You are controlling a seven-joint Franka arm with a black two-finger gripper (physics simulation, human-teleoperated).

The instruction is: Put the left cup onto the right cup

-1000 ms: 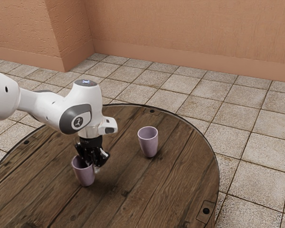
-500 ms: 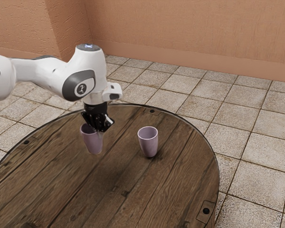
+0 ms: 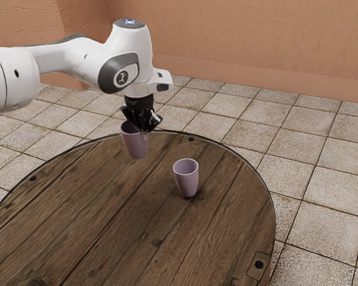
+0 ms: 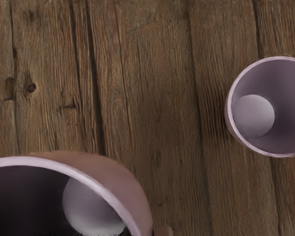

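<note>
Lilac on both cups. Clamping the left cup [image 3: 135, 144] by its rim in the black gripper [image 3: 141, 124], holding it upright in the air over the round wooden table [image 3: 77, 226]. Hanging toward the exterior view's left of the right cup [image 3: 185, 177], well apart from it, higher, touching nothing but the fingers.

held cup [image 4: 96, 194] cut off, other cup [image 4: 265, 110] rim clipped
</note>
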